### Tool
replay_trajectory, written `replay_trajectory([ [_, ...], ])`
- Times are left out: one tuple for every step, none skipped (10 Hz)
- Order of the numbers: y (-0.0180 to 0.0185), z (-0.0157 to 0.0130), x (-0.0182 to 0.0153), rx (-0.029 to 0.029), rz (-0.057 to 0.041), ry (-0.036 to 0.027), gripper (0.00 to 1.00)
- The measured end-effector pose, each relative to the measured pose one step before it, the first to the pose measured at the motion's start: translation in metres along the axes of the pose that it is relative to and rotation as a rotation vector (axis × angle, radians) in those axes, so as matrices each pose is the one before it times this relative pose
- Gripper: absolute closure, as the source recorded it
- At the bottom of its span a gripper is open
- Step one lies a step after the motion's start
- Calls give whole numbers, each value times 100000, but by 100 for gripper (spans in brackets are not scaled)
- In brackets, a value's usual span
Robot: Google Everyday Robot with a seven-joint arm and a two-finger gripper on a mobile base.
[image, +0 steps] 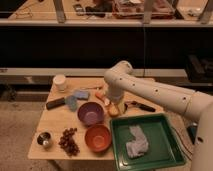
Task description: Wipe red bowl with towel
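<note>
My hand hangs low over the counter, just behind the purple bowl and to its right, with my fingers spread. The red bowl sits near the front edge, just beside the green tray, where the towel lies crumpled. A steel cup and some grapes stand to the left of the red bowl.
</note>
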Motion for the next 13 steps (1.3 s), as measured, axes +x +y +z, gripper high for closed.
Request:
replay_trajectory([
  [-1,-2,-1,1,-5,3,20],
  [1,-3,3,0,8,4,20],
  [-2,2,-3,-1,-6,-3,20],
  [-7,-49,16,38,-13,83,20],
  [-5,-3,-1,13,2,0,20],
  [-6,-9,2,11,2,8,20],
  [1,8,-6,-8,-6,-12,20],
  [7,5,3,-9,5,-5,20],
  [-7,-7,-4,10,-10,4,20],
  [-1,-18,17,44,107,-83,20],
  [55,-58,38,151,87,-275,20],
  [353,-354,73,590,331,-337,20],
  [611,-718,158,149,300,569,20],
])
